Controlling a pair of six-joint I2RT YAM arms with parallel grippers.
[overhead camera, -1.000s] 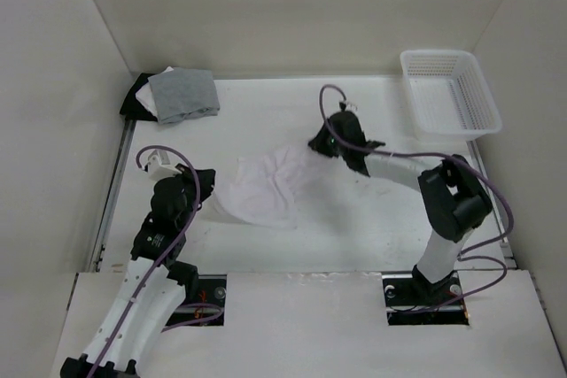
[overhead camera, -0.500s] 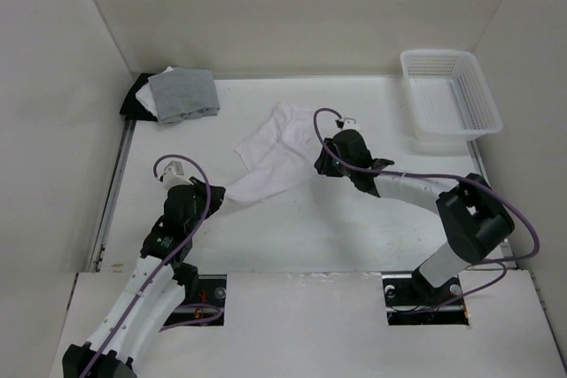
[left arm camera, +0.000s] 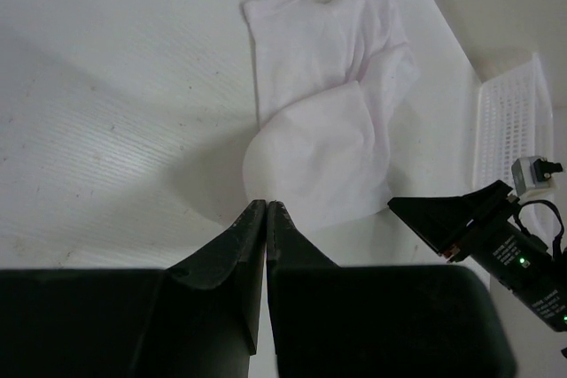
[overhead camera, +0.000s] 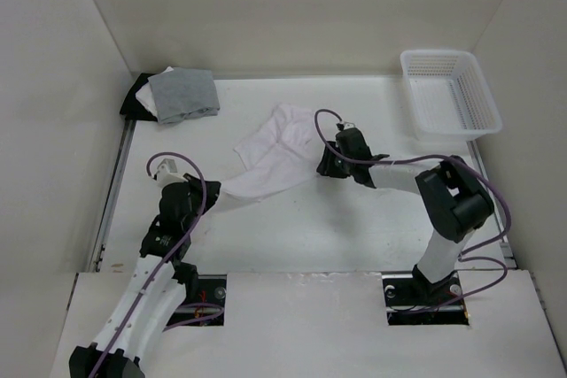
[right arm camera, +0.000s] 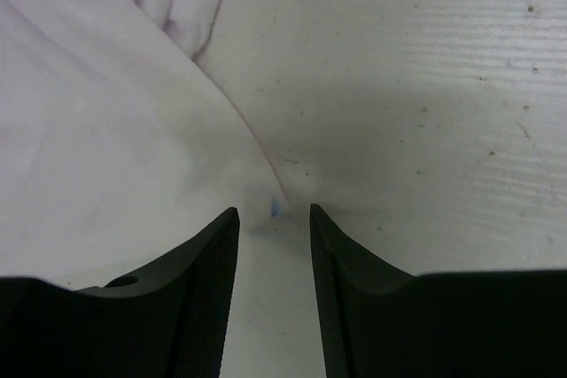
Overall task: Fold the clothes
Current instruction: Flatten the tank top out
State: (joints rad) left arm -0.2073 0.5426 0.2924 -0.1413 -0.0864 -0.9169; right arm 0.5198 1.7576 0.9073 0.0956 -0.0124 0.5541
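Note:
The clothes [overhead camera: 270, 155], a thin white garment, lie flattened and creased in the middle of the table, tapering toward the near left. My left gripper [overhead camera: 215, 190] sits at that near-left tip, jaws pressed shut on the fabric's edge. From the left wrist the clothes [left arm camera: 328, 130] spread away from the shut left gripper [left arm camera: 266, 204]. My right gripper [overhead camera: 322, 165] rests at the garment's right edge. In the right wrist view the right gripper [right arm camera: 274, 212] stands open, and the clothes [right arm camera: 106, 148] end with a hem and a small blue mark between its fingertips, gripped by nothing.
A white plastic basket [overhead camera: 449, 93] stands at the back right, also visible as the basket [left arm camera: 509, 130] from the left wrist. A grey folded cloth [overhead camera: 182, 95] lies on a black cloth [overhead camera: 135, 102] in the back left corner. White walls enclose the table.
The garment was carried toward the back and laid out flatter. The right gripper opened and let go of its edge. The left arm lowered, still pinching the fabric.

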